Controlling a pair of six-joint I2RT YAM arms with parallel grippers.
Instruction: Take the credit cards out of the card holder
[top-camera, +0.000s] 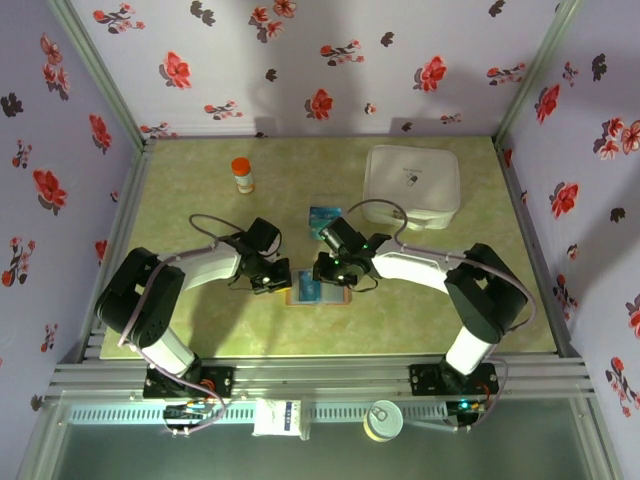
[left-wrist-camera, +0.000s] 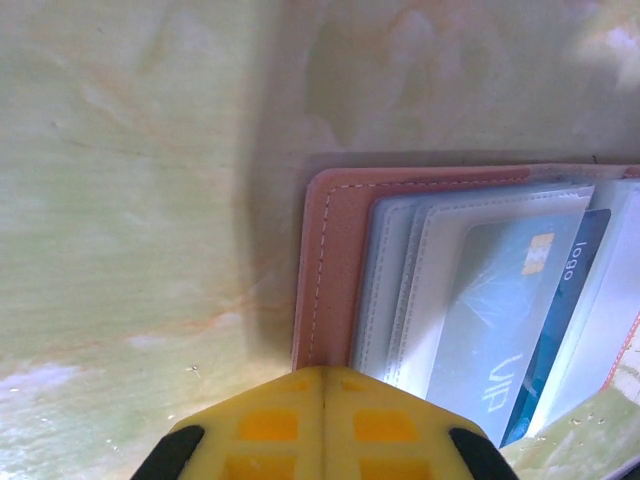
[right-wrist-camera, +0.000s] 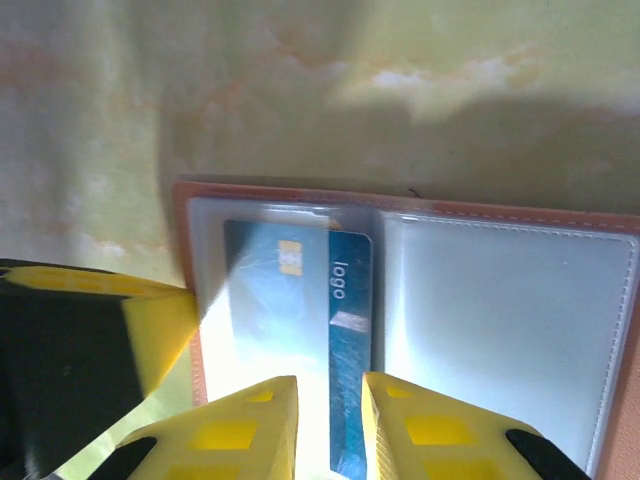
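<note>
Left gripper (left-wrist-camera: 323, 375) (jaws together) low by card holder (left-wrist-camera: 330, 270)

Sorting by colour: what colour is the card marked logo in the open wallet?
Thin rectangular logo card: dark teal, clearest in the right wrist view.

Floral walls (top-camera: 300, 70) — pale green marbled table (top-camera: 190, 180)
</note>
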